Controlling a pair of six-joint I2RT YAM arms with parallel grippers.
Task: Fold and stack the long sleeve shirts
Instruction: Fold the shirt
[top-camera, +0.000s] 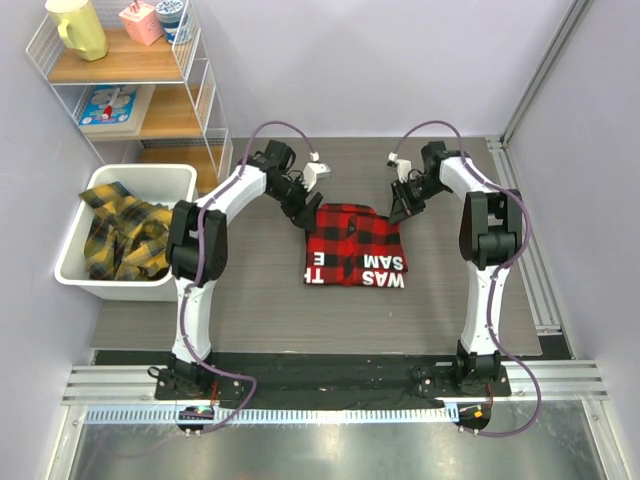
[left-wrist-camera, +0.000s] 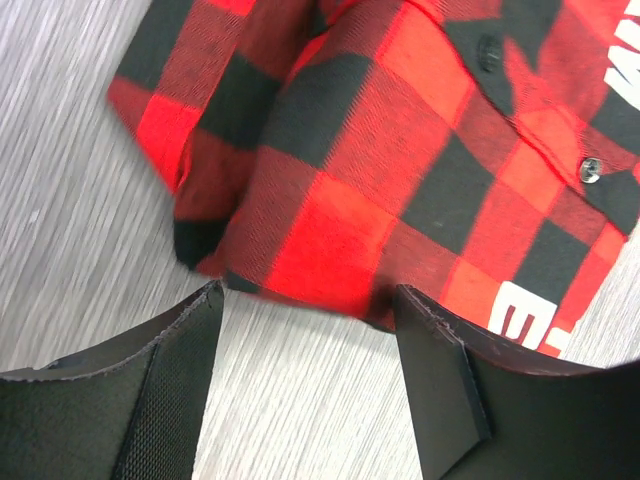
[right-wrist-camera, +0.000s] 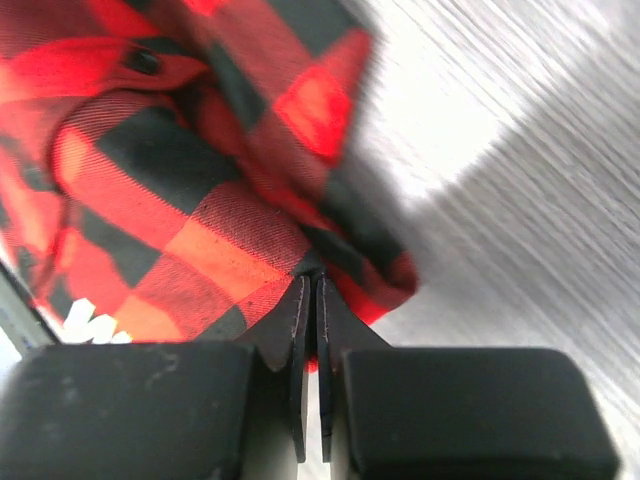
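Lettering on red shirt upside down in top view

Robotics lab cell. Evidence: two arms bolted to aluminium rail; bare lilac walls; grey table; wire shelf of props; white bin holding checked shirts.

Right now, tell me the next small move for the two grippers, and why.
Probably open the right gripper and release the corner: the red-and-black shirt lies folded compact, the left gripper is open beside its edge, and only the right one pinches fabric.
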